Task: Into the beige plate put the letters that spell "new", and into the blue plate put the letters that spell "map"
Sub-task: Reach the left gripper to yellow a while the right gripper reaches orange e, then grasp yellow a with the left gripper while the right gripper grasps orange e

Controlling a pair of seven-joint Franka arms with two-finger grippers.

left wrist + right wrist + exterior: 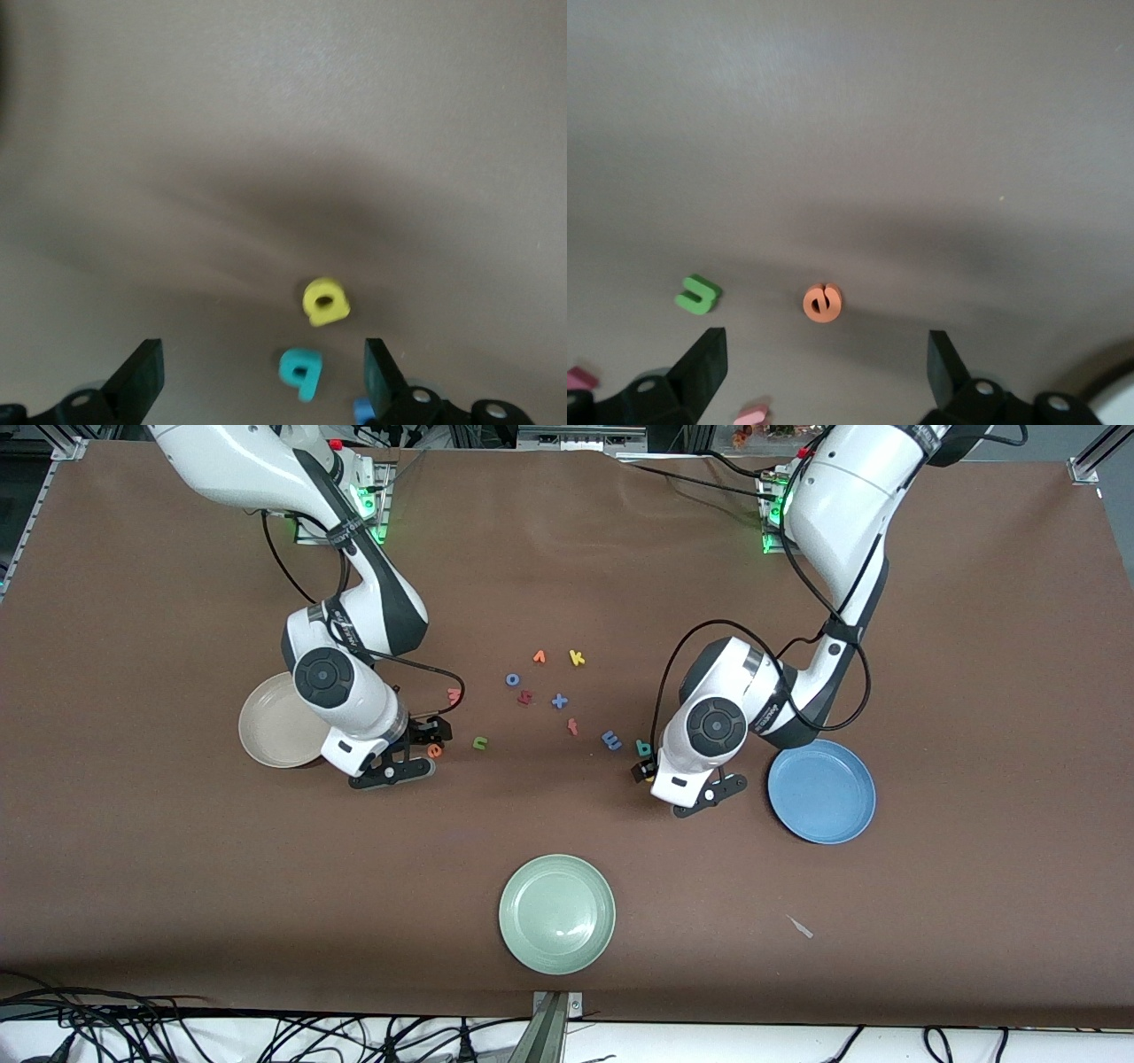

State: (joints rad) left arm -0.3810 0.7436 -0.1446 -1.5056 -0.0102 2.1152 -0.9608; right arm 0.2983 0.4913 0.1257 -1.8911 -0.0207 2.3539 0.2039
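Jaws of the left gripper (257, 376) stand wide open and empty, low over the table (974, 646). In the left wrist view the teal "p" (300, 371) lies between the two fingers and the yellow "a" (325, 301) just beside it; neither is touched. A bit of the blue "m" (611, 740) shows at one fingertip in that view; in the front view it lies next to the "p", toward the middle of the table. The blue plate (822, 792) sits just beside this gripper, toward the left arm's end of the table, with nothing in it.

Jaws of the right gripper (824, 376) are likewise spread wide, holding nothing, low over the table. The orange "e" (822, 303) lies flat between the fingers, apart from both. The green "n" (698, 294) is near it, toward the table's middle. The pinkish-red "w" (454, 695) lies a little farther from the front camera than the "e". The beige plate (266, 731) sits toward the right arm's end, partly hidden under the right arm; the part that shows holds no letters.

At mid-table lie a yellow "k" (577, 658), an orange "v" (539, 657), a blue "o" (512, 679), a blue "x" (559, 701), a dark red letter (524, 698) and a red letter (573, 727). A pale green plate (556, 913) sits nearest the front camera.
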